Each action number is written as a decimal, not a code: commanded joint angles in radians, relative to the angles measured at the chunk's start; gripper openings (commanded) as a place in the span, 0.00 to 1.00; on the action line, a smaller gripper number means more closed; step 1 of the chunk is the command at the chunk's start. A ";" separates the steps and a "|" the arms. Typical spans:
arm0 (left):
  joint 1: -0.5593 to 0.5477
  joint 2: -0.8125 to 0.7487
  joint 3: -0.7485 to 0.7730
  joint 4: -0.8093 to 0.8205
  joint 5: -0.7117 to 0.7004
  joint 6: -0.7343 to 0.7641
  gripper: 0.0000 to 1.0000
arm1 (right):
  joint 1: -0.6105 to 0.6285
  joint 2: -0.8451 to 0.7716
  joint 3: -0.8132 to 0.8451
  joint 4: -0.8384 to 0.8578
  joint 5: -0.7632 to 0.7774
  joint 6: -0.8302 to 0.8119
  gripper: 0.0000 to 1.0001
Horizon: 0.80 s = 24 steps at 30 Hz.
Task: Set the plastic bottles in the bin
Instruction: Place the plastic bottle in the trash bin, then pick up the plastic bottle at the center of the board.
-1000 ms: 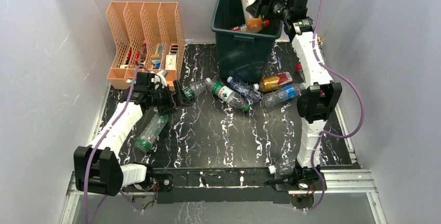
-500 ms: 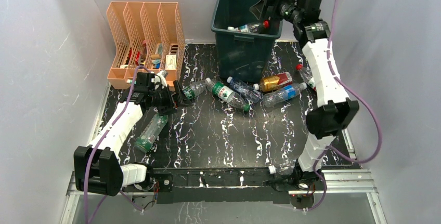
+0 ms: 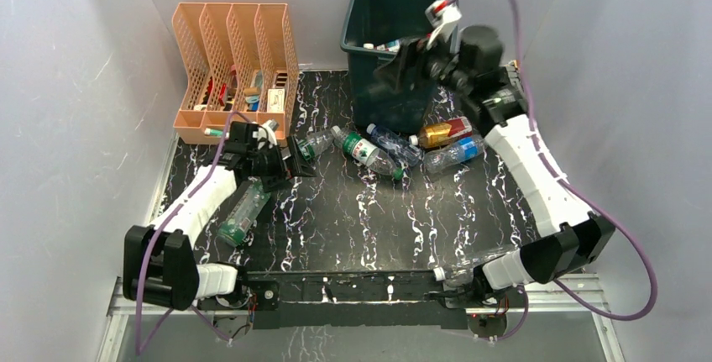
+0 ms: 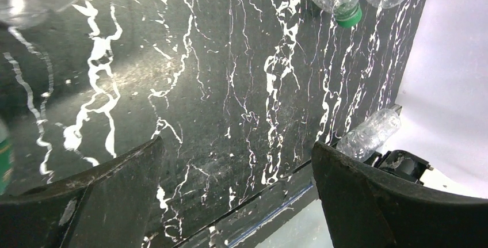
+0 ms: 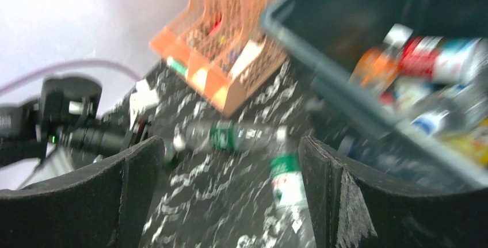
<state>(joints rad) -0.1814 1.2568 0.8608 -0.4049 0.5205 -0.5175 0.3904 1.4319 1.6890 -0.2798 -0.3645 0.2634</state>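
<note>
Both hands stand wide open and empty: the right hand hovers at the front rim of the dark green bin, which already holds several bottles, while the left hand hangs low over the black, white-veined surface. A clear bottle, leftmost in the row of plastic bottles strewn before the bin, lies just beyond the left hand's fingertips, long axis slanting toward the bin, so the left arm looks better placed for it. Pale walls enclose the surface.
</note>
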 commanded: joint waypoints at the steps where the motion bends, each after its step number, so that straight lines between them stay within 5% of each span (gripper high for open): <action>1: -0.053 0.076 -0.027 0.113 0.049 -0.058 0.98 | 0.093 -0.028 -0.197 0.060 0.044 0.010 0.98; 11: -0.096 0.271 0.017 0.247 0.080 -0.115 0.98 | 0.128 0.018 -0.462 0.223 0.047 0.058 0.98; 24: -0.110 0.406 0.029 0.323 0.148 -0.130 0.98 | 0.152 0.165 -0.475 0.289 0.043 0.066 0.98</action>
<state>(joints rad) -0.2855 1.6482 0.8677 -0.1116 0.6121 -0.6365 0.5335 1.5791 1.2064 -0.0696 -0.3199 0.3218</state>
